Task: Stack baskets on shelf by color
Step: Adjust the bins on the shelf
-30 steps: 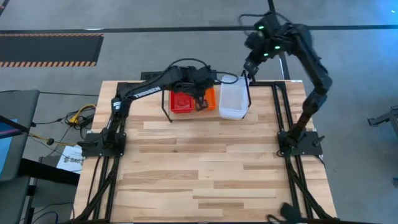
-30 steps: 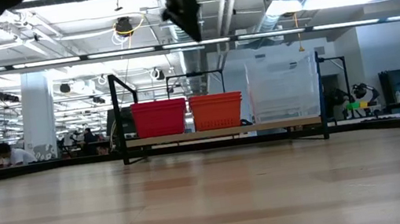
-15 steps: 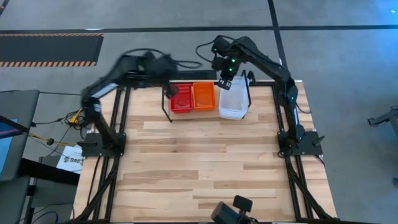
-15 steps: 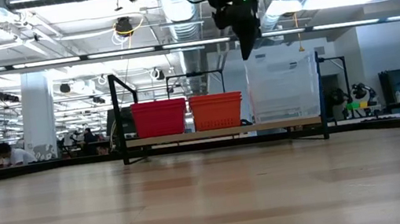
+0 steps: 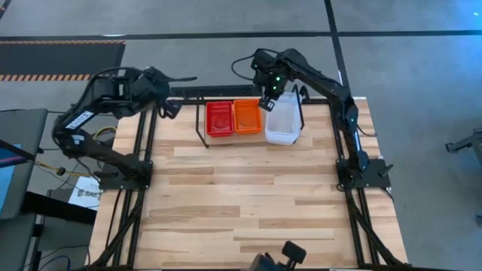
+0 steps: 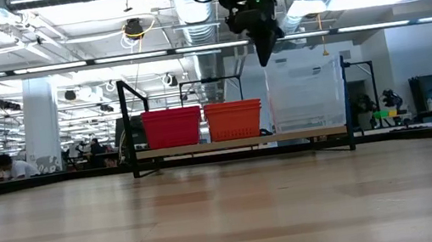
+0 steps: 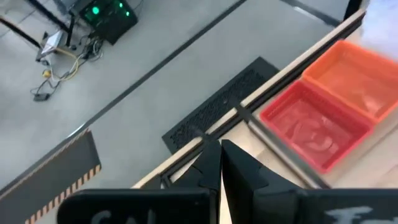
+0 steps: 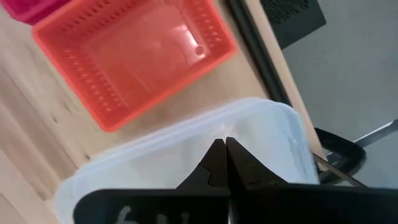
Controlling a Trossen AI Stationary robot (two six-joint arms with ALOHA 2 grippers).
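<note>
On the black rod shelf (image 5: 207, 129) near the table's far edge, three stacks of baskets rest on their bottoms side by side: red (image 5: 220, 119), orange (image 5: 248, 116) and a taller clear stack (image 5: 284, 124). In the low view they are the red (image 6: 172, 128), orange (image 6: 234, 120) and clear (image 6: 306, 94) stacks. My right gripper (image 5: 267, 104) is shut and points down over the clear stack's far corner, on its orange side (image 8: 225, 158). My left gripper (image 5: 169, 110) is shut and raised at the table's far left corner, away from the baskets (image 7: 221, 163). My right gripper's shut fingertips (image 6: 264, 58) stand right at the top rim of the clear stack (image 6: 275, 66), at its end next to the orange baskets. They come from above and point down. Whether they touch the rim I cannot tell.
Black frame rails (image 5: 147, 143) run along the table's left and right sides (image 5: 343, 135). A dark floor mat (image 7: 214, 109) lies beyond the far edge. Bare wooden tabletop (image 5: 241, 203) stretches toward the near edge. A person (image 6: 6, 166) shows far off in the room.
My left gripper has pulled back from above the red and orange baskets, going up toward the table's far left corner and rolling as it went. My right gripper has moved a little to the left and come down over the clear stack. The baskets have not moved.
</note>
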